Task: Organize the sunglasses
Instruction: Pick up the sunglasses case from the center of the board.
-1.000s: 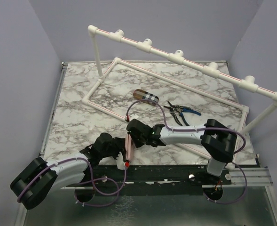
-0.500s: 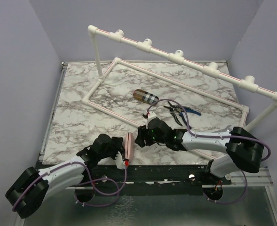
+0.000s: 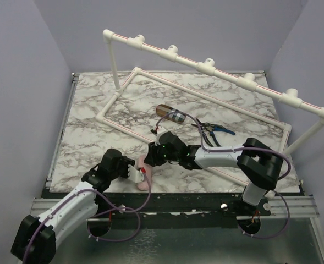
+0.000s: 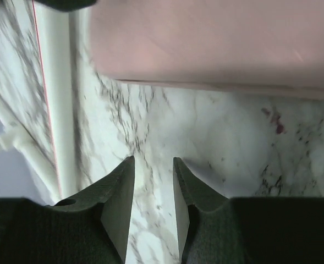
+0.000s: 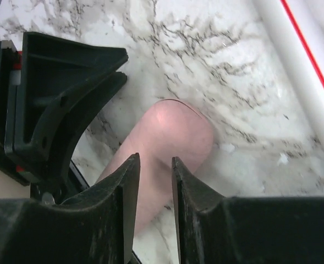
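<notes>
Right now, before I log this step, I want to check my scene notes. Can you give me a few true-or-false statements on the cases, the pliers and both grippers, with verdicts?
1. The pink case lies at the near edge of the table. True.
2. The left gripper is clamped on the pink case. False: its jaws stand slightly apart with nothing between them, and the case is just beyond.
3. The pliers rest on top of the brown plaid case. False: they lie on the table to its right, apart from it.
4. The right gripper points at the pink case's rounded end. True.
</notes>
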`<state>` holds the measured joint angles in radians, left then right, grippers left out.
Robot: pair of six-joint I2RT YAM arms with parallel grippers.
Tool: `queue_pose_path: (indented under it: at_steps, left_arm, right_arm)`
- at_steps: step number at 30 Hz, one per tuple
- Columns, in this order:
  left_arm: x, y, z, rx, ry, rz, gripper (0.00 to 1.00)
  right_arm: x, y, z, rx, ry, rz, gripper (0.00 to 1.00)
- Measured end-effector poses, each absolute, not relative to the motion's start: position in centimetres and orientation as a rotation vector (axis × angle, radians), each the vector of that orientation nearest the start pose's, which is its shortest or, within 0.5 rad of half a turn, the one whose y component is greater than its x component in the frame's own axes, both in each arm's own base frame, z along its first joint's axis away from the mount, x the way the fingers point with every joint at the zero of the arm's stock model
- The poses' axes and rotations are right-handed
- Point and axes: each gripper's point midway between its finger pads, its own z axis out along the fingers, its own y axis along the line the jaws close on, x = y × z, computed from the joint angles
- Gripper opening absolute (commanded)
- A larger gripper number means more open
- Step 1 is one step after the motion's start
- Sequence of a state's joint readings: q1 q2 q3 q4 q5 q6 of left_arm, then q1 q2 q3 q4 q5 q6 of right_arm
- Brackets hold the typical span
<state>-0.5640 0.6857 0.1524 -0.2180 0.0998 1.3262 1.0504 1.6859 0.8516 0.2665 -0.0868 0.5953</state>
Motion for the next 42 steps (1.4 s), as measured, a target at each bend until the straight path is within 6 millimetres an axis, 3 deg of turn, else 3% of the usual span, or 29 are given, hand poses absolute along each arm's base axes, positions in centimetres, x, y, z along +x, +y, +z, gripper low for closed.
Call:
queue_pose_path:
  at_steps: [6,10,13,15,16,17,20,25,28,30,32,36,39,42]
  left_arm:
    - [23.5,-6.4,4.2,1.662,1.707,0.261,0.36]
    - [24.9,-5.4,6.5,1.447,1.840,0.237,0.42]
    - [25.5,-5.7,8.5,1.300,1.875,0.201,0.65]
    - [26.0,-5.6,10.1,1.161,1.902,0.189,0.88]
    - [26.3,-4.9,11.3,0.991,1.948,0.195,0.97]
    - [26.6,-4.7,12.3,0.960,1.929,0.202,0.99]
    - [27.2,-2.6,15.4,0.671,1.941,0.265,0.99]
    - [27.1,1.2,23.3,0.154,1.823,0.321,0.99]
    - [25.8,2.0,27.9,-0.051,1.696,0.249,0.99]
    - [24.7,2.3,29.6,-0.136,1.627,0.193,0.99]
    - [23.9,2.3,29.8,-0.189,1.602,0.151,0.99]
    - [23.5,1.8,27.5,-0.215,1.644,0.098,0.99]
    - [23.3,1.1,26.1,-0.193,1.679,0.061,0.99]
    - [23.0,0.7,26.4,-0.180,1.662,0.033,0.99]
  right_arm:
    - [19.6,44.7,7.1,-0.702,2.228,0.920,0.39]
    - [20.0,43.9,6.4,-0.718,2.243,0.805,0.57]
    - [20.6,42.7,6.3,-0.707,2.261,0.719,0.73]
    - [20.8,42.1,6.5,-0.698,2.269,0.677,0.84]
    - [20.8,42.1,6.7,-0.701,2.269,0.666,0.96]
    - [20.7,42.2,6.9,-0.699,2.269,0.659,0.99]
    - [19.6,42.9,7.5,-0.726,2.262,0.631,1.00]
    - [17.3,45.7,9.0,-0.782,2.218,0.651,1.00]
    - [16.3,47.0,8.0,-0.820,2.222,0.631,1.00]
    - [16.0,47.6,6.4,-0.850,2.248,0.581,1.00]
    - [16.2,48.1,4.7,-0.875,2.265,0.493,1.00]
    - [16.5,47.8,2.4,-0.909,2.282,0.325,1.00]
    - [16.4,48.2,2.5,-0.915,2.267,0.278,0.98]
    - [16.1,48.0,2.6,-0.925,2.259,0.256,0.93]
